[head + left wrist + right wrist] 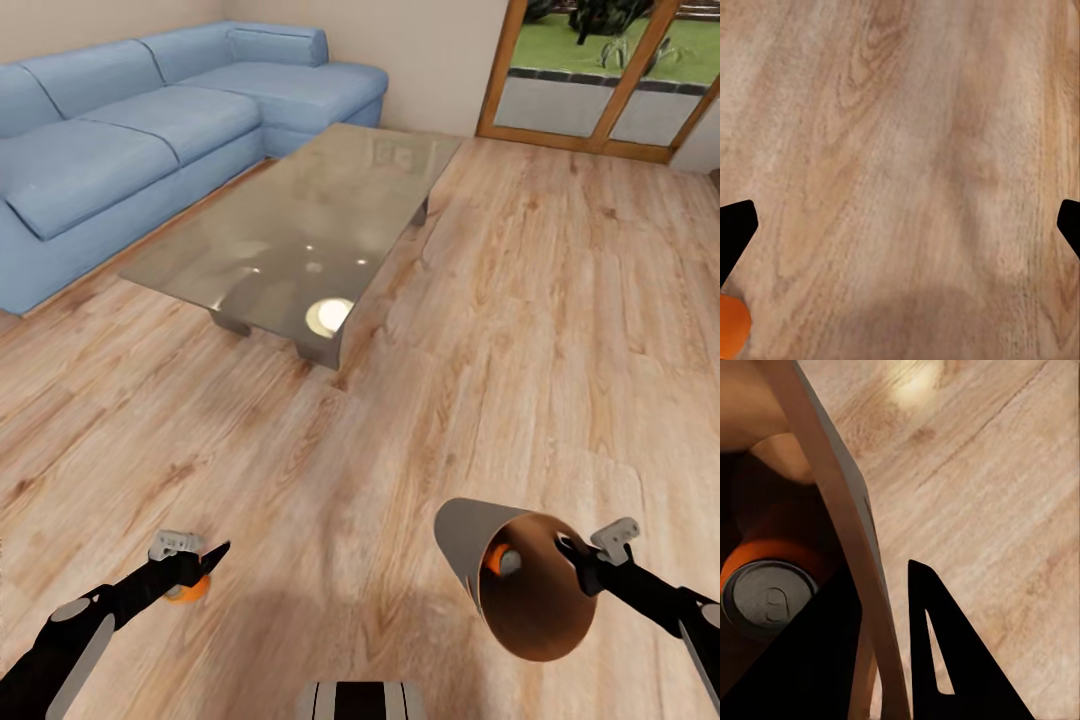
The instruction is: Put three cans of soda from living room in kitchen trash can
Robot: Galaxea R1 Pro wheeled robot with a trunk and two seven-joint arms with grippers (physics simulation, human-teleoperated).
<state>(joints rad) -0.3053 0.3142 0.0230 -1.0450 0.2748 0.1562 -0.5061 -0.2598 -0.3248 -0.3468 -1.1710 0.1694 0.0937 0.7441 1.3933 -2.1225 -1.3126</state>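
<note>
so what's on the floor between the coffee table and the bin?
Nothing: head view shows bare wood floor between coffee table and bin.

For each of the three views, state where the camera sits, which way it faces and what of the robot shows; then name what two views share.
Head view: from the robot's head, forward and down over wood floor toward the glass-topped coffee table; both arms show.
Left wrist view: near the left gripper, facing the floor; black fingertips show.
Right wrist view: near the right gripper, clamped on the grey bin's rim.
Shared: head and right wrist views show the orange can inside the bin.
</note>
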